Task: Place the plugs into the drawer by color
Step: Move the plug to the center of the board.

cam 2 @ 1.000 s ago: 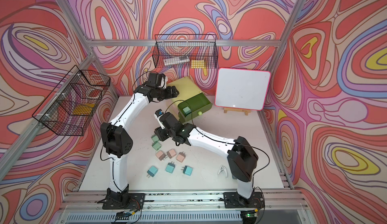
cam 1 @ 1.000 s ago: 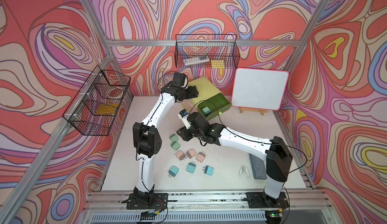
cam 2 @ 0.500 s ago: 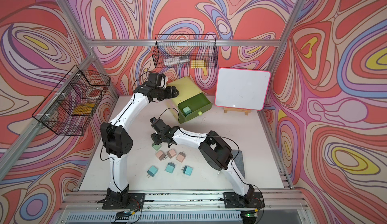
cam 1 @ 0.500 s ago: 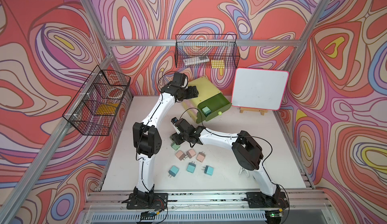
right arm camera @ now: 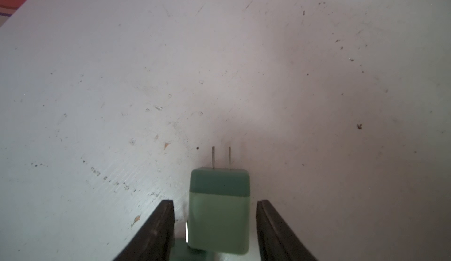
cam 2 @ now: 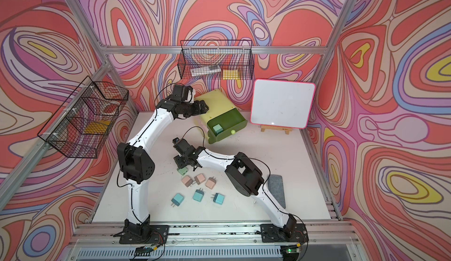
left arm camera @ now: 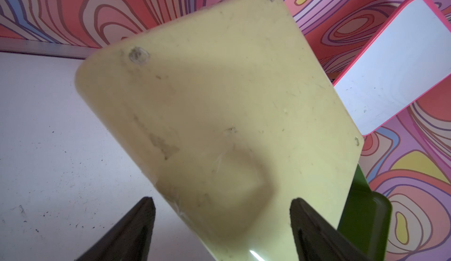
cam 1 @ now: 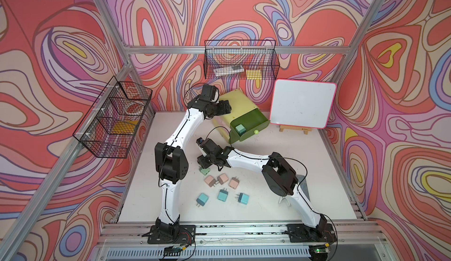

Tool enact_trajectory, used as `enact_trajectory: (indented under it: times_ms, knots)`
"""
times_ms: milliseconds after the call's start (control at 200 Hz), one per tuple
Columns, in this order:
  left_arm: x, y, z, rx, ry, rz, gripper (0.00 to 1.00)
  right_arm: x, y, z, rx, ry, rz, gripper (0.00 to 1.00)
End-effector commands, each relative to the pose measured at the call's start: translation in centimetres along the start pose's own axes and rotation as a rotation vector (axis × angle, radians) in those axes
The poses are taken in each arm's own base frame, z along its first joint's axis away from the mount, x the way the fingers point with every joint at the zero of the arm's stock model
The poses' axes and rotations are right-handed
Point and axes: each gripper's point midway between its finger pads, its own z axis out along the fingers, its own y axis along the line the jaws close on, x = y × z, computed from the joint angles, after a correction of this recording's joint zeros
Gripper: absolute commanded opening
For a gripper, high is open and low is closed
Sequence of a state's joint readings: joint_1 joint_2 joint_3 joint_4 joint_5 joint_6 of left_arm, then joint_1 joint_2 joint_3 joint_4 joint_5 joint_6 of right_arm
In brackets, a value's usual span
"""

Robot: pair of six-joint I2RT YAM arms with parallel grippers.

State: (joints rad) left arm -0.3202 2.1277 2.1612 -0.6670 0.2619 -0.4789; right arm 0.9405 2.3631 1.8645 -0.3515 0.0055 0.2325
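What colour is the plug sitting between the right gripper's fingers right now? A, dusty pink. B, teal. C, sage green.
C: in the right wrist view a sage green plug sits between the fingers of the right gripper, which stand apart with a gap on each side, while a top view shows the pink plugs and the teal plugs lying apart from that gripper.

White clip (cam 1: 283,200) half behind right arm (cam 1: 301,205)

Drawer (cam 1: 249,123) pulled open, pale plug (cam 1: 240,129) inside; sage plug (cam 1: 204,171), pink trio (cam 1: 222,179), teal trio (cam 1: 222,195) on table (cam 1: 256,213)
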Motion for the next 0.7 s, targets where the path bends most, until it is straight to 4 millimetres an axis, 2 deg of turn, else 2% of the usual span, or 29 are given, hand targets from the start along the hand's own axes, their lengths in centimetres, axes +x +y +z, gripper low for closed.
enact_trajectory:
  times_ms: [0, 155, 691]
  knots:
    - [0.6, 0.6, -0.1, -0.014, 0.023, -0.01, 0.86, 0.3, -0.7, 1.0, 0.004, 0.012, 0.002, 0.55]
    - [0.7, 0.6, -0.1, -0.011, 0.024, -0.012, 0.86, 0.4, -1.1, 1.2, 0.014, 0.013, 0.005, 0.52]
    - [0.5, 0.5, -0.1, -0.009, 0.019, -0.009, 0.86, 0.8, -4.2, 0.7, 0.148, 0.042, 0.097, 0.38]
